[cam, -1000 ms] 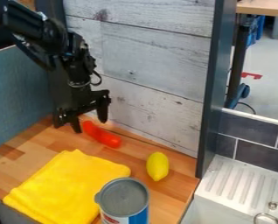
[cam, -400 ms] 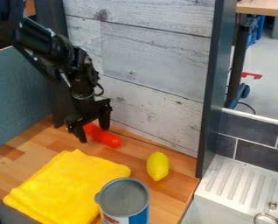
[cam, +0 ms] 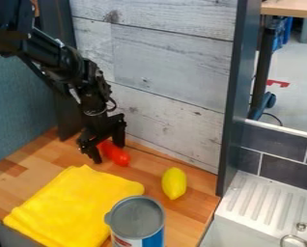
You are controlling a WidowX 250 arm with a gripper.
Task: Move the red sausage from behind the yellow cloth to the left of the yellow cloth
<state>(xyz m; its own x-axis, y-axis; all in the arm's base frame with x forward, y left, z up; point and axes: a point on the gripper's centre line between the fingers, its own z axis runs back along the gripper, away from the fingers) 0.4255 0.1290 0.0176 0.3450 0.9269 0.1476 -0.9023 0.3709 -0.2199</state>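
The black gripper (cam: 109,153) hangs at the back left of the wooden counter, low over its surface. Its fingers are apart, one on each side of a long red-orange object (cam: 118,156). The rounded near end of that object sticks out towards the camera, while its far part is partly hidden by the gripper. In front lies a folded yellow cloth (cam: 76,205). A yellow lemon (cam: 174,183) rests to the right, and a can with a grey lid (cam: 136,218) stands at the front edge of the view.
Behind the counter (cam: 198,198) rises a whitewashed plank wall (cam: 172,62), with a blue-grey panel (cam: 20,106) on the left. A dark upright post (cam: 237,96) borders the counter's right end, beside a white ribbed drainboard (cam: 262,200) with metal rings (cam: 298,240).
The gripper has moved down and to the right, around the red-orange object. That object has turned a little, its near end now slightly further left and nearer the camera.
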